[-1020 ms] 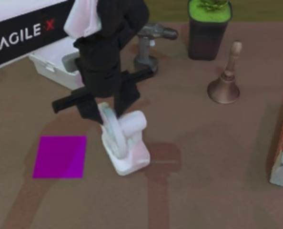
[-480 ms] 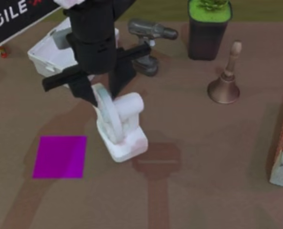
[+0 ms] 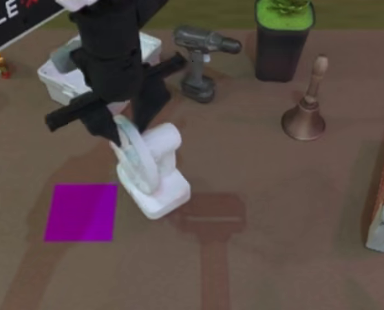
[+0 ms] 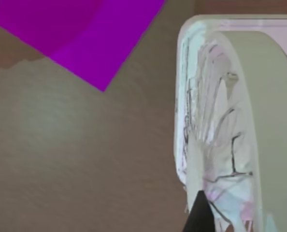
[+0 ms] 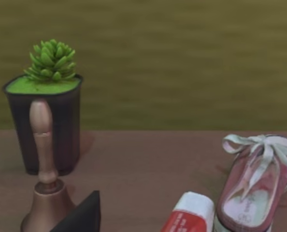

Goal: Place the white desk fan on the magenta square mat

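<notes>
Across the brown table (image 3: 289, 245), the biggest thing at work is the left arm, reaching in from the far left with its gripper (image 3: 128, 132) clamped over the top edge of the white desk fan (image 3: 152, 174). One dark fingertip (image 4: 200, 212) shows against the grille in the left wrist view, and both fingers look closed on the round disc, so the fan seems firmly held. It sits left of centre, apparently lifted a little off the table (though I can't be sure of the height). Behind it at the far left stands a white bin (image 3: 66, 74), then a grey power drill (image 3: 198, 58), a dark pot with a green plant (image 3: 284, 35) and a brass hand bell (image 3: 305, 106) further right. At the right edge lie a shoe (image 5: 259, 179) and a red-and-white tube (image 5: 189, 212).

Left of the fan's base, near the front, lies the magenta square mat (image 3: 82, 212), bare and just beside it without touching.

My read is that the carry is under way. Next the fan needs shifting left and slightly nearer until its base is squarely over the mat, then lowering upright before release. The right arm is parked at the right; whether its fingers are open, I cannot tell.
</notes>
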You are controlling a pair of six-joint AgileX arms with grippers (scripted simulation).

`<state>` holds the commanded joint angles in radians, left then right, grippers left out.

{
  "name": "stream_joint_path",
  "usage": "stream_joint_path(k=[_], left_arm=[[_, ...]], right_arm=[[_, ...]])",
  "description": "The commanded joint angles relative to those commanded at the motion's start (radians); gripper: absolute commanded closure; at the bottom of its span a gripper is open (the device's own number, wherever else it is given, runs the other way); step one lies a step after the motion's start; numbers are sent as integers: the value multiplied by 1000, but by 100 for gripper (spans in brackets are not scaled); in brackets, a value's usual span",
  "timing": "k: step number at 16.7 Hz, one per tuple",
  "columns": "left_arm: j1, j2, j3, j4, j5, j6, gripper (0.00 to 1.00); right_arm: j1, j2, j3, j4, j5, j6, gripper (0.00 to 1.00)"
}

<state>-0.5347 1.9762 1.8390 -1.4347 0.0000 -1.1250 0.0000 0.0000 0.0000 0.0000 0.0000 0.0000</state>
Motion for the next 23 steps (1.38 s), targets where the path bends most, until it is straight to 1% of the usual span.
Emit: stream_joint_path(k=[3, 8, 11, 14, 19, 23], left_arm=[[55, -60, -73, 11, -2, -179, 100], [163, -185, -226, 37, -5, -531, 100], [215, -248, -303, 53, -6, -681, 100], [238, -277, -336, 60, -7, -737, 100], [233, -272, -337, 62, -6, -734, 100], [239, -265, -418, 154, -7, -735, 100]], right_arm=[[0, 0, 0, 0, 0, 0, 0], [0, 0, 0, 0, 0, 0, 0], [0, 0, 0, 0, 0, 0, 0], [0, 0, 0, 0, 0, 0, 0], [0, 0, 0, 0, 0, 0, 0], [0, 0, 0, 0, 0, 0, 0]])
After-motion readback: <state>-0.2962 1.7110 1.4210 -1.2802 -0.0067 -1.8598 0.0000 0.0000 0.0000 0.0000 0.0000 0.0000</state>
